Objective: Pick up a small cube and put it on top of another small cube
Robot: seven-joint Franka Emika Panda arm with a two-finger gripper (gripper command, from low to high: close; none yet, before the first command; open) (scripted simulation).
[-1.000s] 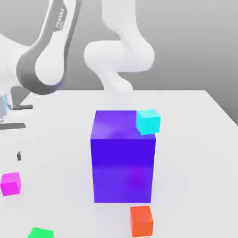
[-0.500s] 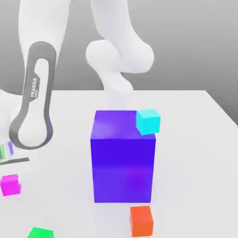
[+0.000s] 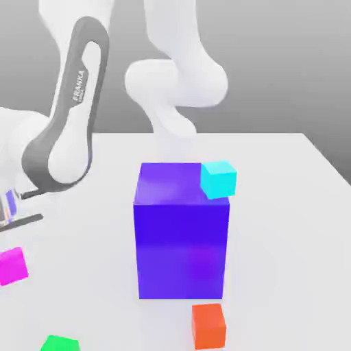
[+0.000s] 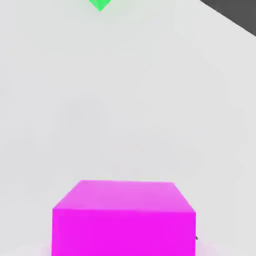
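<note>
At the exterior view's far left, the small magenta-pink cube is held tilted just off the white surface, partly cut by the frame edge, directly under the hand end of the white Panda arm, whose grey-banded link slants down toward it. The fingers are closed on the pink cube, and the hand view has that cube large and close against the camera, held off the pale surface. Low in the exterior view and a little to the right of the pink cube, a small green cube lies at the frame's lower edge; the hand view catches a corner of it well apart from the pink one. Toward the middle stands the big blue-purple cube, far larger than the rest. A small cyan cube appears at its upper right corner, whether on top or behind cannot be told. Just below the big cube's lower right corner sits a small orange-red cube, near the big cube's base
</note>
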